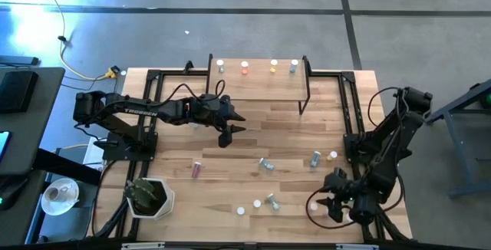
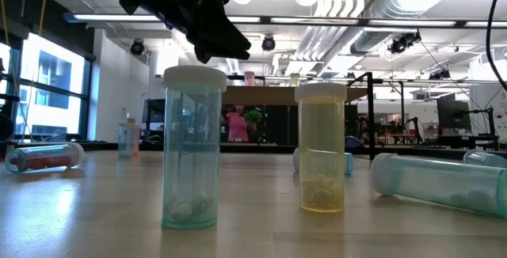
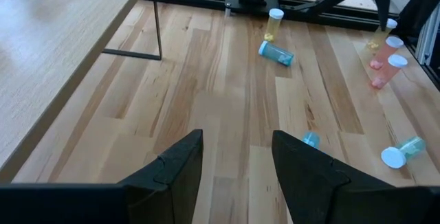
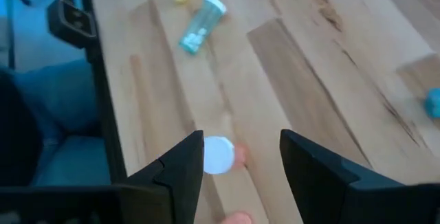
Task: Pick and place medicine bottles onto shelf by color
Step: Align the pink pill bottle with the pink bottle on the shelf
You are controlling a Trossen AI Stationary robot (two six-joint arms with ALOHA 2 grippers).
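The shelf (image 1: 257, 85) stands at the table's far edge with several medicine bottles (image 1: 245, 67) upright in a row along its back. More bottles lie or stand loose on the table: a pink one (image 1: 196, 169), teal ones (image 1: 267, 164) (image 1: 271, 201), a blue one (image 1: 316, 159) and a yellow one (image 1: 332, 156). My left gripper (image 3: 237, 165) hangs open over the table in front of the shelf (image 1: 230, 131), with nothing between its fingers. My right gripper (image 4: 240, 159) is open near the table's near right corner. It is tipped down over a white-capped orange-pink bottle (image 4: 223, 155), which stands on the table between the fingers.
Close to the near edge a teal bottle (image 2: 190, 151) and a yellow bottle (image 2: 321, 151) stand upright, with a teal one (image 2: 440, 180) lying to their right. A black frame (image 1: 349, 120) runs along the table's sides. A white pot (image 1: 149, 198) sits at the near left corner.
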